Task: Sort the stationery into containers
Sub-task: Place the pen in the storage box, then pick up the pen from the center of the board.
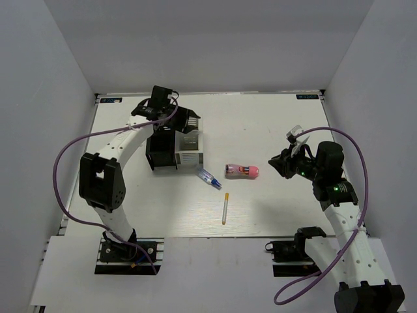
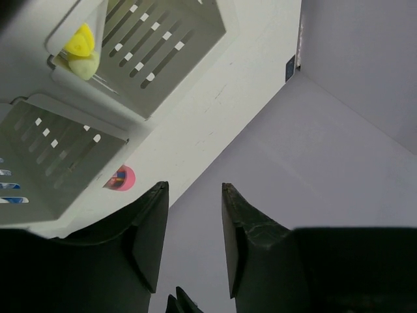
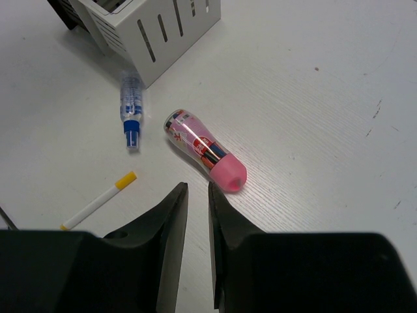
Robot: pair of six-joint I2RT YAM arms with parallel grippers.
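The jaws of the right arm [image 1: 339, 195] stand a narrow slit apart with nothing between them, pointing at the pink cylinder [image 3: 205, 149]. It lies just ahead of them on the surface [image 3: 313, 98], its rounded pink end nearest and a little to the right of the gap. Its long axis runs away from the jaws toward the white box [image 3: 156, 26], so I'd judge they must widen and turn across the barrel to take it. This arm is plainly the nearer one.

The cylinder is stubby, smooth and glossy, with a printed label; being round, it could roll if nudged. A blue-clear pen [image 3: 131, 107] lies just beside the white box's near corner. A thin white pen [image 3: 98, 201] with a yellow end lies farther out from that corner. The box is rigid plastic with slatted sides, and a black box [image 1: 161, 153] adjoins it.

The jaws of the left arm [image 1: 104, 182] hang over the white box, parted and empty. A yellow-tipped piece [image 2: 81, 49] sits in one of its compartments. The surface is matt white with a faint grain.
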